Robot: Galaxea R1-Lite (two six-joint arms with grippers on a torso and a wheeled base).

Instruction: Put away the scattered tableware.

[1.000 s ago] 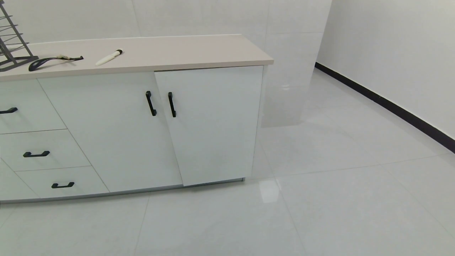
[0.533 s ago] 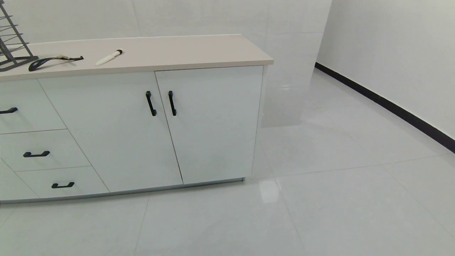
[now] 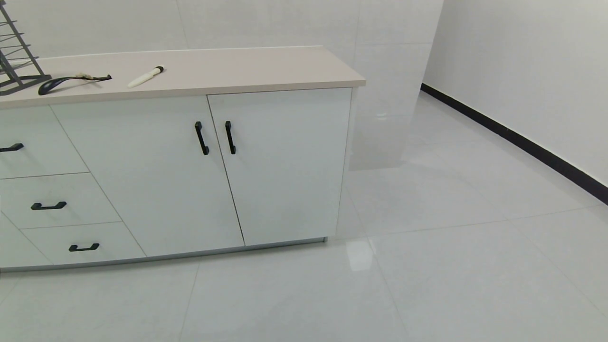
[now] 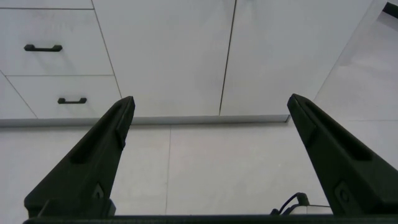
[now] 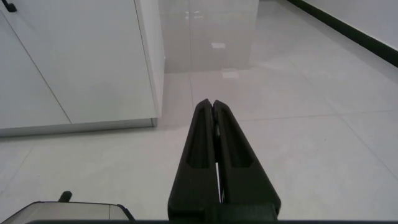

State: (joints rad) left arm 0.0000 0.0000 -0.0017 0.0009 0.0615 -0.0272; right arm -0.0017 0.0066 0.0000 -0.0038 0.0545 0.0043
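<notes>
Head view: the table (image 3: 247,66) runs across the upper left of the scene and carries two loose pieces of tableware. A black spoon (image 3: 71,81) lies flat near the table's left end. Its bowl points toward the wire rack (image 3: 16,61), which stands at the far left and is cut off by the frame edge. A white utensil (image 3: 145,76) with a dark tip lies flat to the right of the spoon, near it but not touching it, at a slant to the table's front edge.

Below the table top, the cabinet (image 3: 142,190) has two doors (image 3: 285,161), both shut. Two upright black handles (image 3: 202,137) sit side by side at the seam. Three drawers (image 3: 52,199) are stacked at the left, all shut. The pale tiled floor (image 3: 427,266) extends to the right, where a black baseboard (image 3: 522,142) runs along the wall.

Left wrist view: the left claw (image 4: 210,99) is spread wide, with its two dark fingers (image 4: 93,162) well apart, and it holds nothing. It hangs low over the floor, facing the cabinet base and the two lower drawers.

Right wrist view: the right claw (image 5: 213,106) is closed, with its fingers pressed together and nothing between them. It hangs over the floor near the cabinet's right corner.
</notes>
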